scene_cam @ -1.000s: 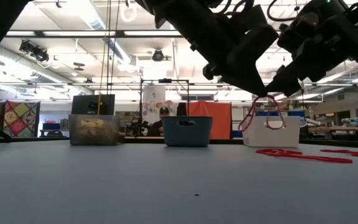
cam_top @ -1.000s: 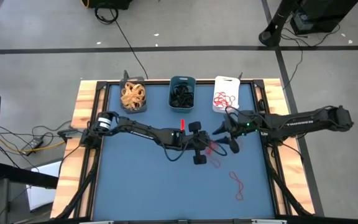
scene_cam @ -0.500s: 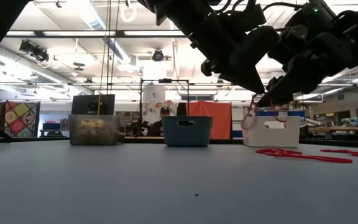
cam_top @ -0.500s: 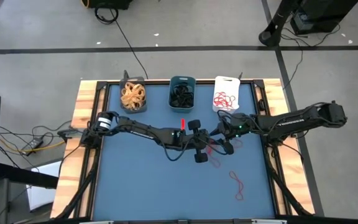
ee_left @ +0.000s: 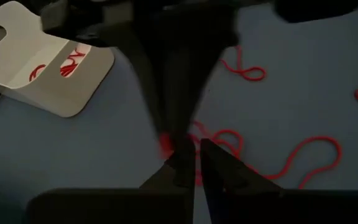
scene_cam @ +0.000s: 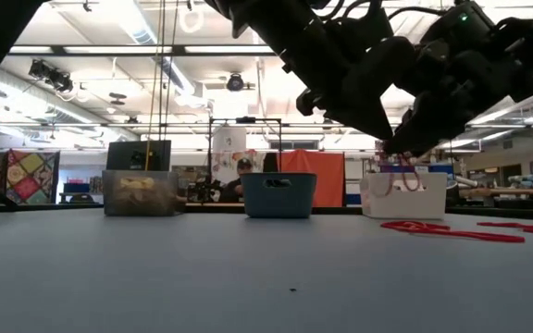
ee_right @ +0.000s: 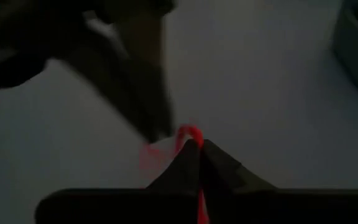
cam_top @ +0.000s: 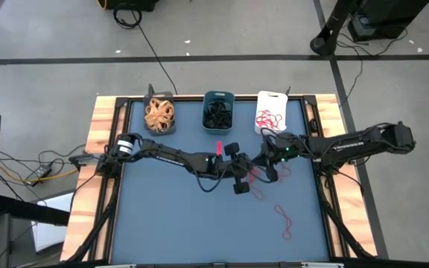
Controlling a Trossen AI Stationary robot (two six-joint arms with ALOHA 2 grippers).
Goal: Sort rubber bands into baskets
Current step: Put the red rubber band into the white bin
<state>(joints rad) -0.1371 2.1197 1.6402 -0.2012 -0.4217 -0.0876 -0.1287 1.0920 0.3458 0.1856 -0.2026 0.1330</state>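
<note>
Above the blue mat, right of its middle, my left gripper [cam_top: 252, 170] and my right gripper [cam_top: 261, 168] meet tip to tip, both shut on one red rubber band [ee_right: 189, 133]. In the low view its loop [scene_cam: 401, 171] hangs below the tips, clear of the table. More red rubber bands [cam_top: 257, 187] lie flat on the mat beneath and nearer [cam_top: 283, 219]. At the far edge stand the baskets: dark grey [cam_top: 159, 116] with tan bands, teal [cam_top: 218, 112] with black ones, white [cam_top: 269, 119] with red ones. My left gripper has the red band [ee_left: 165, 147] at its fingertips, coming from the table's left and slanting down. The right gripper's fingers cover most of the spot, so which part it holds cannot be told. My right gripper pinches a strand of the band between its two fingertips, coming from the table's right and slanting down. A small red loop [ee_right: 190, 132] stands just past the tips. The rest hangs slack, clear of the mat.
The near half and the left of the mat [cam_top: 170, 216] hold nothing but the left arm and loose red bands. Black rails [cam_top: 99, 134] frame the mat. Cables lie on the floor to the left. Beyond the far edge the low view shows a workshop room.
My right gripper has moved toward the table's left and slightly down to the left gripper's tips, and has shut on the red band hanging there. The band's hanging loop has become shorter. My left gripper has stayed in place.
</note>
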